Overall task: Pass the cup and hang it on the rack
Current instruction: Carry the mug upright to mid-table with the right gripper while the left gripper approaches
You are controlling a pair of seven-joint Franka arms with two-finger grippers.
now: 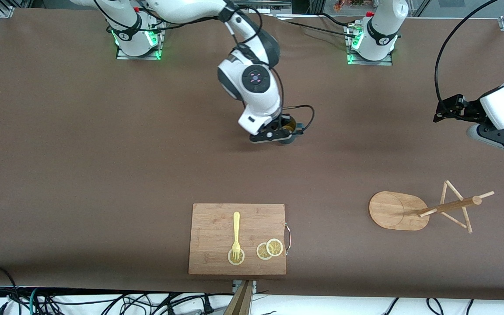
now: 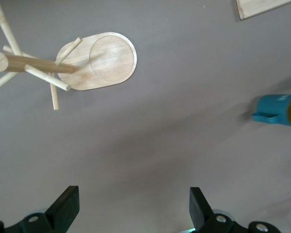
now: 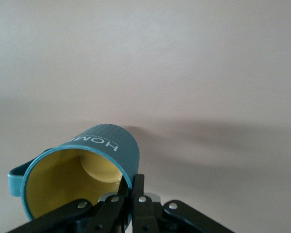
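The teal ribbed cup (image 3: 94, 160), yellow inside, is tilted with its mouth toward the right wrist camera. My right gripper (image 3: 134, 187) is shut on its rim, one finger inside and one outside. In the front view the gripper (image 1: 278, 133) holds the cup (image 1: 288, 127) low over the middle of the table. The cup also shows in the left wrist view (image 2: 276, 109). The wooden rack (image 1: 403, 211) stands toward the left arm's end, nearer the front camera. It shows in the left wrist view (image 2: 99, 60) too. My left gripper (image 1: 440, 114) hangs open and empty above the table (image 2: 133, 194).
A wooden cutting board (image 1: 217, 227) lies near the table's front edge, with a yellow fork (image 1: 236, 232) and lemon slices (image 1: 270, 249) on it. Brown table (image 1: 103, 153) stretches between the cup and the rack.
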